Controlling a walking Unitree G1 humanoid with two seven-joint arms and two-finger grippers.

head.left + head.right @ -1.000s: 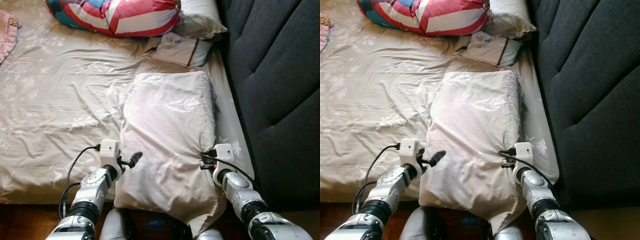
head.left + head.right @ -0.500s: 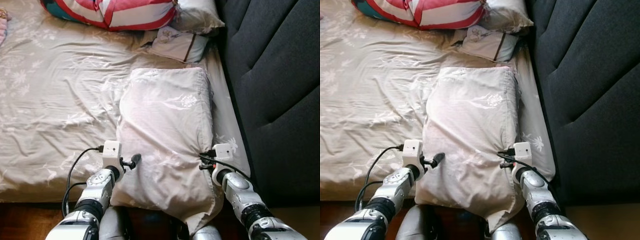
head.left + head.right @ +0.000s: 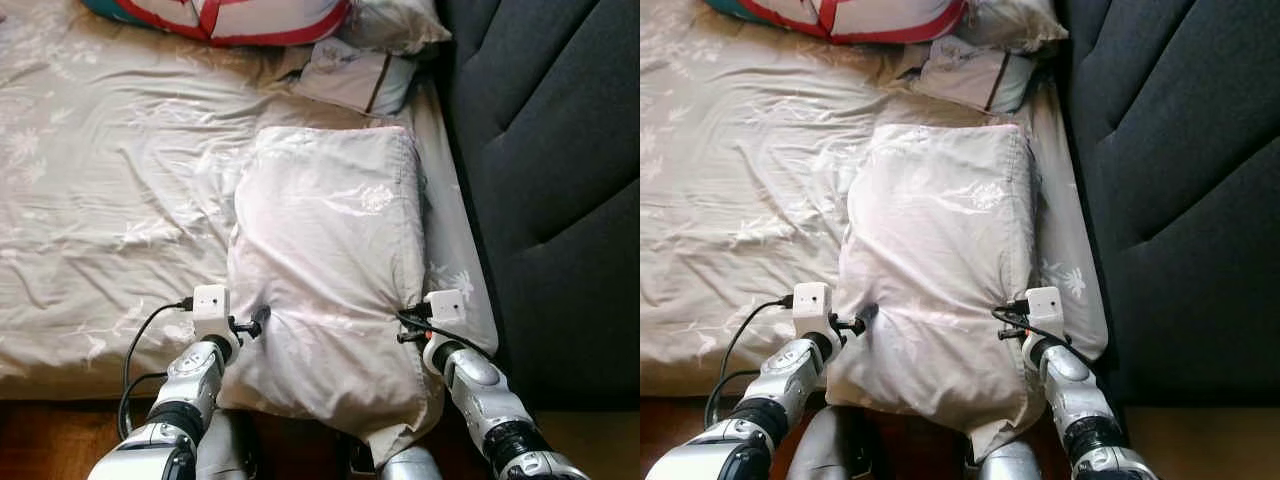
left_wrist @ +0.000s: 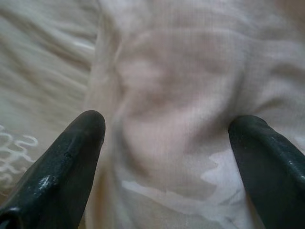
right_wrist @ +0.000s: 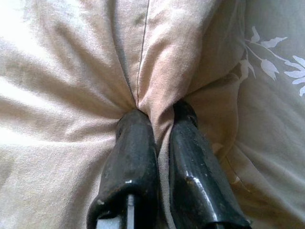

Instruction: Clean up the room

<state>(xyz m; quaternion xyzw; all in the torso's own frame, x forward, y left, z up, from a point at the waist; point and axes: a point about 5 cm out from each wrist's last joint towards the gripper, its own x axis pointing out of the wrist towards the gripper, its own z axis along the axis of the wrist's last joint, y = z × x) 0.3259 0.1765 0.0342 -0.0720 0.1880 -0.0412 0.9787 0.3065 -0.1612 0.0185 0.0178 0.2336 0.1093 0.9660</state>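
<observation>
A large beige pillow (image 3: 330, 260) lies lengthwise on the bed beside the dark headboard, its near end hanging over the bed's front edge. My right gripper (image 5: 159, 131) is shut on a fold of the pillow's right edge, cloth pinched between the two fingers (image 5: 133, 157). My left gripper (image 4: 167, 143) stands open against the pillow's left edge; its fingertips (image 4: 81, 138) are spread wide with pillow cloth between them. In the eye views the left gripper (image 3: 255, 322) presses into the pillow's side.
The bed sheet (image 3: 100, 190) is beige with a leaf print. A striped red, white and teal cushion (image 3: 230, 15) and two small pillows (image 3: 350, 78) lie at the bed's far end. The dark padded headboard (image 3: 550, 150) runs along the right. Wooden floor (image 3: 60, 440) shows below.
The camera has shifted, so the bed sits higher in the picture. My left gripper has moved down onto the pillow's left edge. My right gripper keeps its hold.
</observation>
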